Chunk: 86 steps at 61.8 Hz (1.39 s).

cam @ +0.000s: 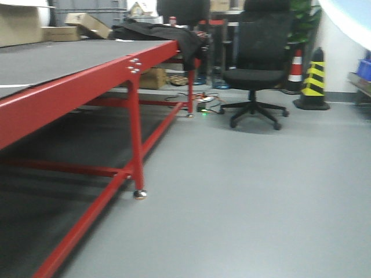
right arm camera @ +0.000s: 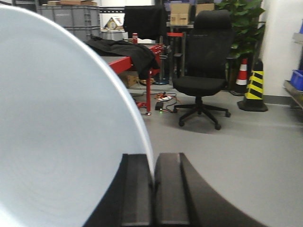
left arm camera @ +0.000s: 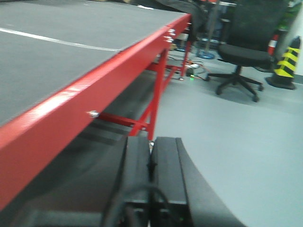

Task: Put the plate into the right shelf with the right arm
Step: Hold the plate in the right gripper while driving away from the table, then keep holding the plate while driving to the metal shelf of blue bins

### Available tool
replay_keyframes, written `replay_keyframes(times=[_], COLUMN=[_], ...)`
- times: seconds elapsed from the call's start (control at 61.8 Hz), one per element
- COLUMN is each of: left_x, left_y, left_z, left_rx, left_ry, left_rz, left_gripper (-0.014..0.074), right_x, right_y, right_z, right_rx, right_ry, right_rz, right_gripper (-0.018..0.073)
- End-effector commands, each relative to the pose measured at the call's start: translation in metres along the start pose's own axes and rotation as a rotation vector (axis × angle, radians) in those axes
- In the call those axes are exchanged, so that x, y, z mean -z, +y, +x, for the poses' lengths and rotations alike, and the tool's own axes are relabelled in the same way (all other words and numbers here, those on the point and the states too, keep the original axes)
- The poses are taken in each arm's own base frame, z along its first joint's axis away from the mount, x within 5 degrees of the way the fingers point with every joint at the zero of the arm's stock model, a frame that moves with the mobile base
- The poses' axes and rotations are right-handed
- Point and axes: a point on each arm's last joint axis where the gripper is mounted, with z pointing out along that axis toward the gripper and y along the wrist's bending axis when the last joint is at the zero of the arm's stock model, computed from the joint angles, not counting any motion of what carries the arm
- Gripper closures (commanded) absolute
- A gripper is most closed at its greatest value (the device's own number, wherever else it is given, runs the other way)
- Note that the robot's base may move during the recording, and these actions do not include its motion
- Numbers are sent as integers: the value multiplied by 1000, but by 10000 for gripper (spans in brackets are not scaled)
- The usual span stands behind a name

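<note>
plate [right arm camera: 61, 132]: glossy white, on edge, filling the left of the right wrist view.
right gripper [right arm camera: 154, 163]: clamped on its rim.
left gripper [left arm camera: 150, 149]: closed on nothing, beside the red-framed surface [left arm camera: 71, 113].
handling: stiff, slick, likely breakable; a rim pinch may let it swing, so grip firm and deep.
right shelf [right arm camera: 293, 92]: far right edge, with blue bin [right arm camera: 298, 78], well apart.

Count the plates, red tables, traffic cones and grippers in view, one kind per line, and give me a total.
Plate: 1
Red table: 1
Cones: 2, the yellow-black cone and the red-white cone
Grippers: 2, the left gripper and the right gripper
Total: 6
</note>
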Motion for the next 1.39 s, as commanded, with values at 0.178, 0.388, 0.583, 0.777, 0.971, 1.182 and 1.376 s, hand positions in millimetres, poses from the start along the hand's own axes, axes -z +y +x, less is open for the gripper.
replay_keyframes(times=[0.178,0.388,0.583,0.777,0.971,1.182,1.376], left_x=[1,1,1,1,1,1,1], left_y=[1,1,1,1,1,1,1], left_z=[-5,-5,-5,-5,-5,-5,-5], left_rx=[15,15,15,15,15,15,15], left_ry=[-89,-89,-89,-89,-89,-89,-89], left_rz=[-12,-12,-12,-12,-12,-12,-12], left_gripper=[724,724,724,724,724,724,724], right_x=[1,1,1,1,1,1,1], right_y=[1,1,1,1,1,1,1], right_z=[-18,-18,-18,-18,-18,-18,-18], right_rx=[2,2,2,2,2,2,2], right_ry=[-116,-116,-116,-116,-116,-116,-116], right_rz=[1,1,1,1,1,1,1], right_gripper=[503,503,503,503,503,503,503])
